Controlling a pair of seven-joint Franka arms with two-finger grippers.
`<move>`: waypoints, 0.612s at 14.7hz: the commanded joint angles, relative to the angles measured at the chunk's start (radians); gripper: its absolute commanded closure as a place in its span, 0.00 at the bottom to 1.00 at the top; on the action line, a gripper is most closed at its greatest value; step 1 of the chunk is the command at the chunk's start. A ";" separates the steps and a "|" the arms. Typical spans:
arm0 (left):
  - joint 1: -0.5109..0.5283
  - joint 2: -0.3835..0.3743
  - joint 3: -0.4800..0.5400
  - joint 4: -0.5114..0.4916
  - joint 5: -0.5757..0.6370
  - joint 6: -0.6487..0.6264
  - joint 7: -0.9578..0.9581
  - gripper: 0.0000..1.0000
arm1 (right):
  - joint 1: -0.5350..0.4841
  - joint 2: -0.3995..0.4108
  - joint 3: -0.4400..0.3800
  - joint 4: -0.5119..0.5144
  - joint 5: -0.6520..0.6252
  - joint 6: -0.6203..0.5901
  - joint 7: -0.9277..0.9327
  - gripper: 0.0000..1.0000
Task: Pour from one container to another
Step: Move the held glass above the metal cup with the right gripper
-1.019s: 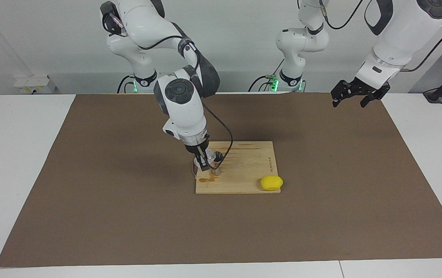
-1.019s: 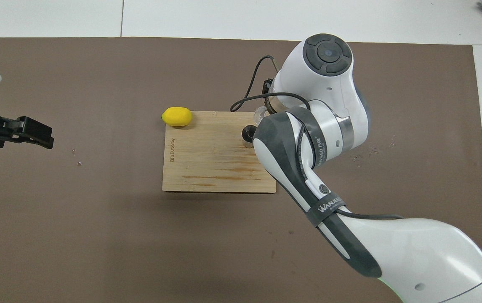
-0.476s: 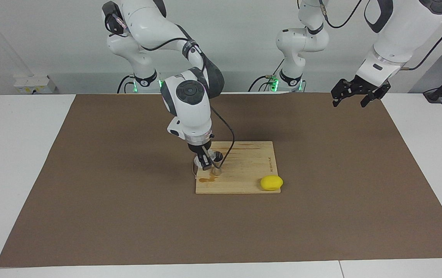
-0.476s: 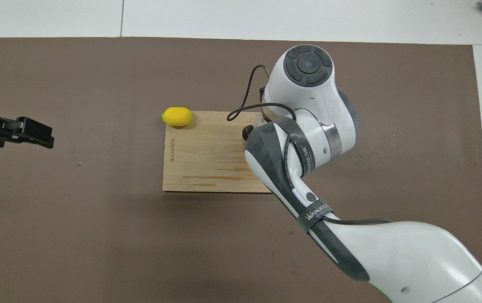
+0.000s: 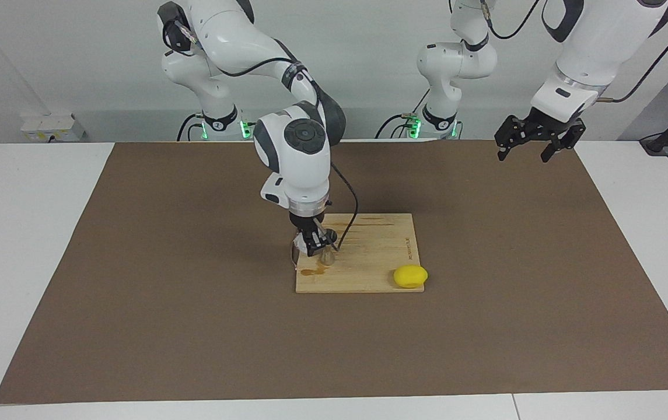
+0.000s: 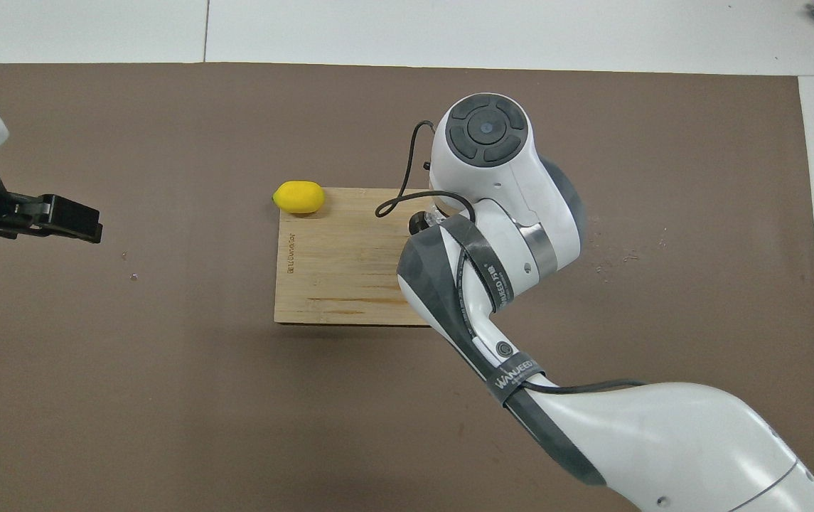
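Right hand (image 5: 312, 247) clamped on cup (image 5: 304, 242), directly above jigger (image 5: 327, 255). Risk: misalignment spills liquid onto board (image 5: 369, 268). Left hand (image 5: 535, 140) apart, waiting.

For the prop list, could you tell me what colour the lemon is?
The lemon is plain bright yellow, clearest in the facing view.

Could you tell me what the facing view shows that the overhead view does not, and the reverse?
Only the facing view shows the right gripper shut on the clear cup beside the metal jigger, and a brown puddle on the board. Only the overhead view shows a black ridged object, in its top right corner. Both show the wooden board, the lemon at its corner, and the open left gripper waiting over the mat.
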 commanded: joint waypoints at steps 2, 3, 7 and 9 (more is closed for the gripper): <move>-0.008 -0.030 0.007 -0.038 -0.007 0.027 0.010 0.00 | 0.009 -0.028 0.001 -0.035 -0.064 0.008 0.032 0.75; -0.008 -0.030 0.007 -0.038 -0.007 0.026 0.013 0.00 | 0.021 -0.030 0.001 -0.043 -0.082 0.011 0.032 0.75; 0.005 -0.033 0.008 -0.044 -0.007 0.027 0.015 0.00 | 0.029 -0.038 0.001 -0.052 -0.117 0.012 0.032 0.75; 0.059 -0.033 -0.034 -0.047 -0.006 0.029 0.015 0.00 | 0.033 -0.039 0.001 -0.052 -0.140 0.012 0.032 0.75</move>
